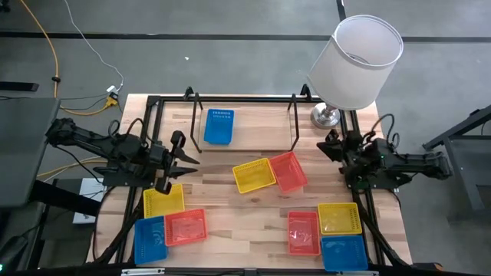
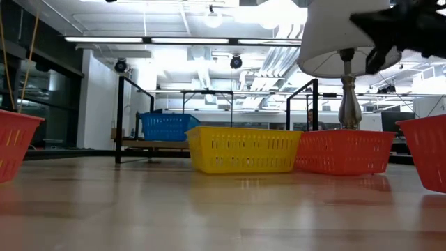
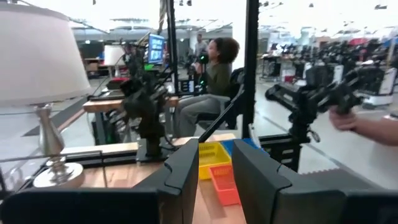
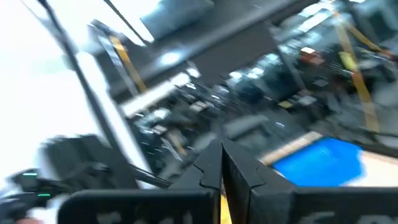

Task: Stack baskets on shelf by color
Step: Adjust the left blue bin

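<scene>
The shelf (image 1: 245, 146) stands at the table's far side, with one blue basket (image 1: 219, 126) resting flat on its board. A yellow basket (image 1: 254, 175) and an orange-red basket (image 1: 288, 170) sit side by side at mid-table. Near left lie a yellow (image 1: 163, 201), a blue (image 1: 150, 239) and an orange-red basket (image 1: 186, 227). Near right lie an orange-red (image 1: 304, 232), a yellow (image 1: 339, 218) and a blue basket (image 1: 343, 251). My left gripper (image 1: 186, 157) (image 3: 215, 171) hovers open left of the shelf, holding nothing. My right gripper (image 1: 330, 146) (image 4: 222, 167) is shut and empty, right of the shelf.
A white-shaded lamp (image 1: 360, 57) on a metal foot (image 1: 326, 116) stands at the far right corner, close to my right arm. Black frame bars (image 1: 153, 103) run along the table's edges. Beyond the table a person (image 3: 214, 74) sits, and a hand (image 3: 364, 124) shows.
</scene>
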